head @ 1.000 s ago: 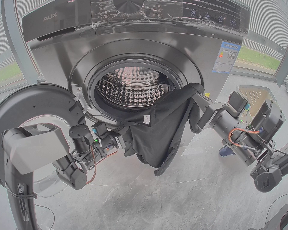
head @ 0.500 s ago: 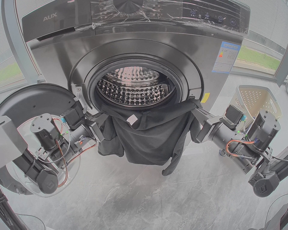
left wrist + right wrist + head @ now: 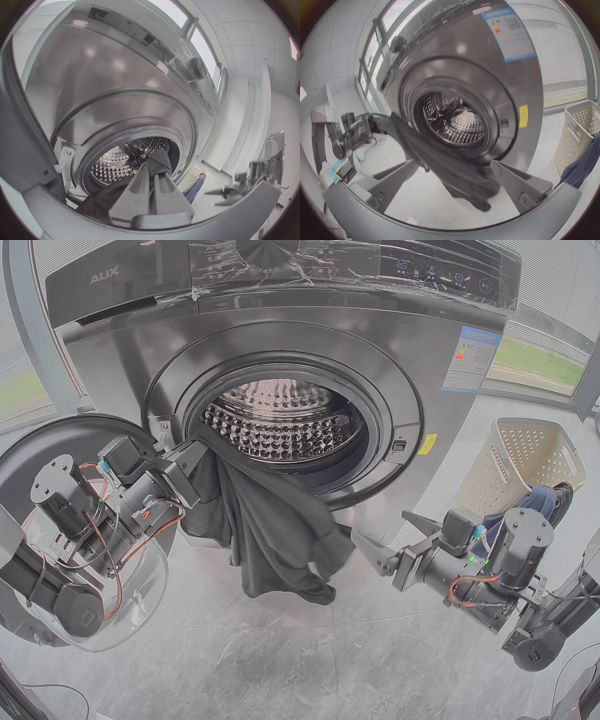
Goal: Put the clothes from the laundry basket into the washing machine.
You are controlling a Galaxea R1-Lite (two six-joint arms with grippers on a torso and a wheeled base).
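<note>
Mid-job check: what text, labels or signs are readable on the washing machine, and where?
Detergent drawer front: a short brand mark in pale capitals, left unquoted.
Blue energy label: print too small to read.
Yellow sticker beside the door opening: too small to read.
Control panel: icon captions too small to read.

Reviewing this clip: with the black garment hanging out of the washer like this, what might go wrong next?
1. Only the left pincer grips the black garment, at the drum rim. Most of it hangs outside, so it may slip out or stay draped over the rim.
2. Its lower end seems to reach the floor and could drag.
3. The open right pincer sits close beside the hanging cloth and might snag it.
</note>
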